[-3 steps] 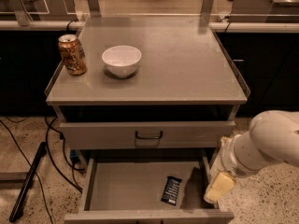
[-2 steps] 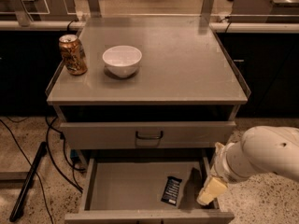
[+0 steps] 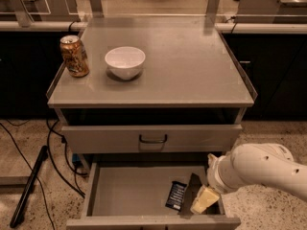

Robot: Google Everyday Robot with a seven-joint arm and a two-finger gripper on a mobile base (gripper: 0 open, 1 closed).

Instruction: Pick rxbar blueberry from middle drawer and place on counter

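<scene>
Camera view: claw (image 3: pixel 199 200) is hovering in the open drawer (image 3: pixel 129 190), just right of the snack bar (image 3: pixel 176 195), which is lying below the counter's (image 3: pixel 192 66) front edge, rightward. Claw state: open. Reaching step; next, probably straddling and clamping the bar.

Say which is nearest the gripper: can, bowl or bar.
The rxbar blueberry, in the middle drawer beside the gripper; can and bowl stand on the counter.

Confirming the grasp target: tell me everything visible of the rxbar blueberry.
The rxbar blueberry is a small flat rectangular bar in a dark wrapper with faint white print. It lies flat on the floor of the open middle drawer, right of centre, slightly tilted. The hand hangs just to its right; contact cannot be told.
</scene>
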